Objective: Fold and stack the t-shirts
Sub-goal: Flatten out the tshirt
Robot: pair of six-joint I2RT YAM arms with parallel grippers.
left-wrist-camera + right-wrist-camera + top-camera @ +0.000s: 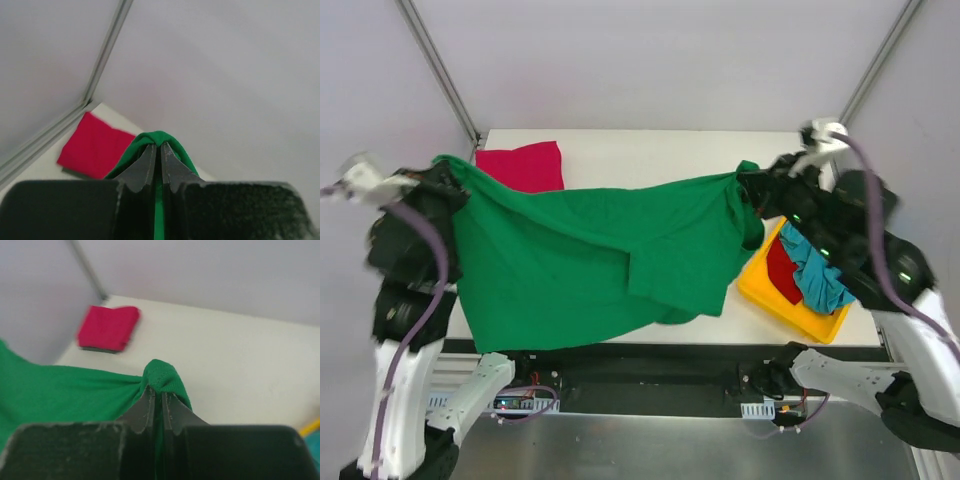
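Observation:
The green t-shirt (590, 255) hangs stretched in the air between both grippers, above the table. My left gripper (445, 175) is shut on its left top corner; the pinched cloth (159, 139) bulges over the tips. My right gripper (748, 180) is shut on the right top corner (162, 375). The magenta-pink t-shirt (525, 165) lies folded at the table's far left; it also shows in the left wrist view (95, 145) and the right wrist view (107, 327). The red t-shirt (782, 272) and the teal-blue t-shirt (817, 275) lie crumpled in the bin.
A yellow plastic bin (770, 290) sits at the table's right edge under my right arm. The white table (650, 155) shows bare behind the hanging shirt. Grey walls and frame posts stand close on both sides.

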